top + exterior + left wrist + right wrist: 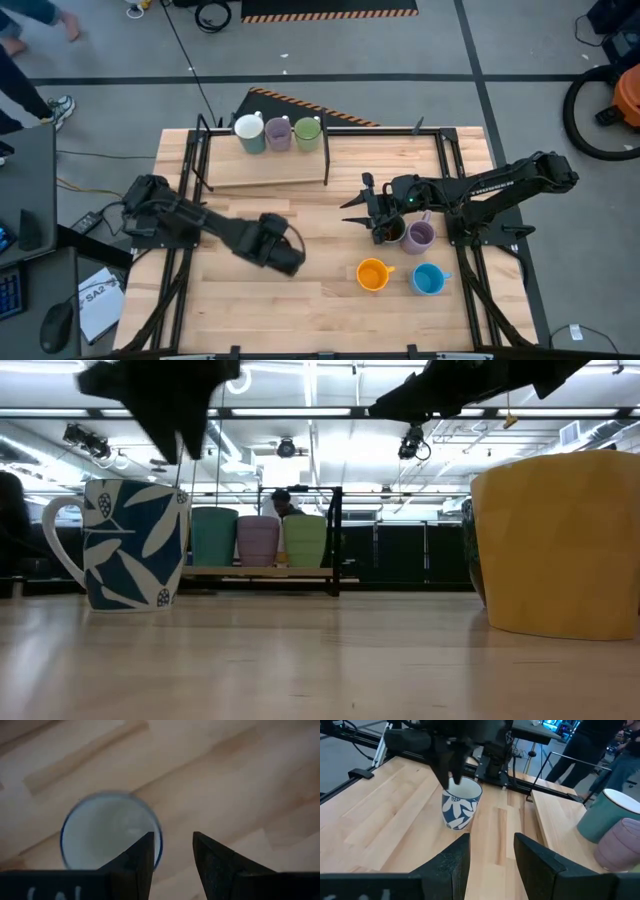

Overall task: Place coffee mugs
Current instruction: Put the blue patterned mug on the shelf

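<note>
Grey concrete floor [400, 50], hazard-striped mat [330, 12], long ceiling strip lights [330, 412], orange vacuum [628, 95]

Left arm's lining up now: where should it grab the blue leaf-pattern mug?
Take the blue leaf-pattern mug by its rim wall, from straight above: it stands upright, mouth open, and the left gripper hangs over it, open. Keep off the handle.

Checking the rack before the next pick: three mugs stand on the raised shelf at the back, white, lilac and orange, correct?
Not quite. The third mug on the raised shelf is green, not orange; the high view shows it beside the white mug and the lilac mug. The orange mug sits on the table.
</note>
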`<state>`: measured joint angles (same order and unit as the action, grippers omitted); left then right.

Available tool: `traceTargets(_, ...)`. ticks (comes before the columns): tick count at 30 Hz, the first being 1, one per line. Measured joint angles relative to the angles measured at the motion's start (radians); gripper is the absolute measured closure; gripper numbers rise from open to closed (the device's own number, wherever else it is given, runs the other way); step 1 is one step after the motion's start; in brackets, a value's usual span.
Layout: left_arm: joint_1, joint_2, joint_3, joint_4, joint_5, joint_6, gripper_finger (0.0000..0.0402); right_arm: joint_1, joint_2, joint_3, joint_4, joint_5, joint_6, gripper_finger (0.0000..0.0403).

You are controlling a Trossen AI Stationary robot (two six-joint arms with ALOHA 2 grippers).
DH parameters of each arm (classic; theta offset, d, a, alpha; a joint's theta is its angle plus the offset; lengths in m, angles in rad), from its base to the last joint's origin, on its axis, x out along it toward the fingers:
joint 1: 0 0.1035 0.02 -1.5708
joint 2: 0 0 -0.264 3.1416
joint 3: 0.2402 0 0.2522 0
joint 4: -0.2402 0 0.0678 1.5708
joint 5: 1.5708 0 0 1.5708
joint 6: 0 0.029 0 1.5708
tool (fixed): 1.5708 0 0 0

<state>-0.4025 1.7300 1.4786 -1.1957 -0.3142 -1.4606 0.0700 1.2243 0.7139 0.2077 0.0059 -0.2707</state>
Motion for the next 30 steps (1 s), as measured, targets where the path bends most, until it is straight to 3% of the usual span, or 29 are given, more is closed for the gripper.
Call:
traceTargets(7, 0.059, 0.000, 0.000, 0.033, 0.050, 0.085, 0.0260, 0.000, 0.000, 0.000, -0.011, 0.000, -0.002, 0.0245)
traceTargets(24, 0.018, 0.112, 0.000, -0.032, 0.022, 0.106, 0.0261, 0.007, 0.000, 0.000, -0.028, -0.003, -0.001, 0.0245)
traceTargets(30, 0.020, 0.123, 0.000, -0.032, 0.022, 0.131, 0.0288, 0.008, 0.000, 0.000, -0.022, -0.006, -0.001, 0.0245)
